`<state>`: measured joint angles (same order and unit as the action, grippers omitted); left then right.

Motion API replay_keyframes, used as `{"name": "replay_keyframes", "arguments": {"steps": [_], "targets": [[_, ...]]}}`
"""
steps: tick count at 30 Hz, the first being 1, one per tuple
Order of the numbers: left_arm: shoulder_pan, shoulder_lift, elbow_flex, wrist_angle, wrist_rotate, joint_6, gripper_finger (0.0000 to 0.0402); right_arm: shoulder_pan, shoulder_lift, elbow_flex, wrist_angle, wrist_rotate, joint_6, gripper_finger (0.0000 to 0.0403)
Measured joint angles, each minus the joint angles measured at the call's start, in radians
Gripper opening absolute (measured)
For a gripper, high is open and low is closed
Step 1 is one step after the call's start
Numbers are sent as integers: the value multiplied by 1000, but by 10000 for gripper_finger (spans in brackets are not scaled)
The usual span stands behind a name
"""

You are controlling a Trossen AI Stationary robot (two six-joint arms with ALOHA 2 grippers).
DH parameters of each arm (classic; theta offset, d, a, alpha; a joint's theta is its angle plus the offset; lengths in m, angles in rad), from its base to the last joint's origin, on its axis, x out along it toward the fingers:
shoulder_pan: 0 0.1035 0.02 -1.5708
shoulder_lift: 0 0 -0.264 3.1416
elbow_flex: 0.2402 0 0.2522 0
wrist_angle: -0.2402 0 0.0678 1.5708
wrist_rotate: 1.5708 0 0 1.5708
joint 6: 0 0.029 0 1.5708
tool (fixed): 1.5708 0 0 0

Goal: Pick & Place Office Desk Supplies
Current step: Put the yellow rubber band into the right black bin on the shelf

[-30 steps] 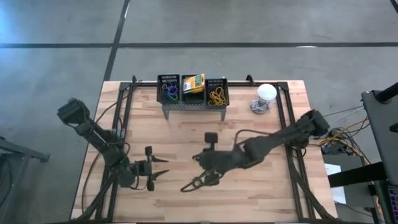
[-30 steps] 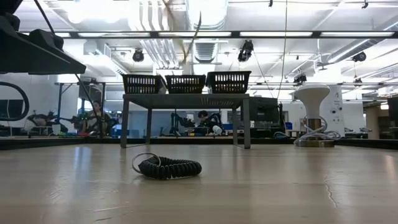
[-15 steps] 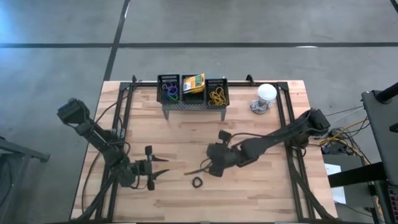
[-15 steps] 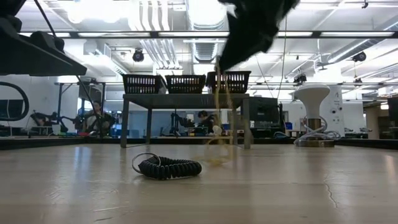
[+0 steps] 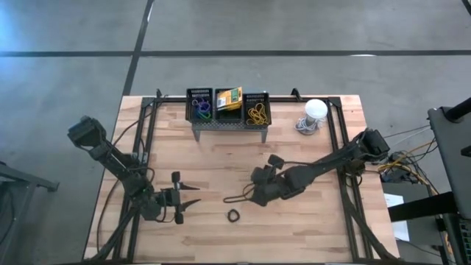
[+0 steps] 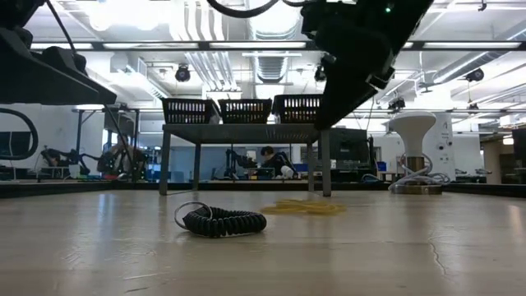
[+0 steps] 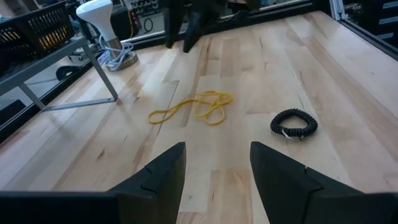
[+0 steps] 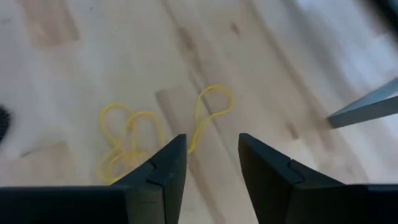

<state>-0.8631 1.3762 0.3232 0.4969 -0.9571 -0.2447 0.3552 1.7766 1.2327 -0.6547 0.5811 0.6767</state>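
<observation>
On the wooden desk (image 5: 221, 165), a grey perforated stand (image 5: 228, 124) at the far edge carries three black mesh baskets side by side. The left basket (image 5: 200, 104) holds purple, blue and green loops (image 5: 201, 108). The middle basket (image 5: 228, 99) holds yellow-green crayon boxes (image 5: 229, 96). The right basket (image 5: 257, 108) holds thin yellow bands (image 5: 256, 113). A white dome-shaped object (image 5: 315, 110) stands beside the stand, toward the right arm's side.

The right jaws (image 5: 254, 193) hang above the middle of the desk, open and empty; in the right wrist view the two dark fingers (image 8: 155, 180) stand apart with bare wood between them. A loose tangle of yellow bands (image 8: 140, 137) lies flat on the desk just ahead of and below these jaws, touching neither finger. In the low view the same tangle lies on the wood under the raised right arm, in front of the stand's leg.

A black coiled loop (image 5: 233, 216) lies on the desk near the yellow tangle, on the side nearer the desk's front edge, between the two arms and apart from both. In the left wrist view it lies just beside the yellow bands without touching them.

The left jaws (image 5: 188, 204) wait low over the desk's left front part, open with nothing between the fingers (image 7: 155, 180), pointing toward the loop and the bands, which lie well ahead of them.
</observation>
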Motion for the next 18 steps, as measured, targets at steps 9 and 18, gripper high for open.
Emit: {"name": "replay_keyframes", "arguments": {"steps": [9, 18], "targets": [[1, 0, -2, 0, 0, -4, 184, 11, 47, -47, 138, 39, 23, 80], [2, 0, -2, 0, 0, -15, 184, -67, 153, -87, 219, -59, 91, 114]]}}
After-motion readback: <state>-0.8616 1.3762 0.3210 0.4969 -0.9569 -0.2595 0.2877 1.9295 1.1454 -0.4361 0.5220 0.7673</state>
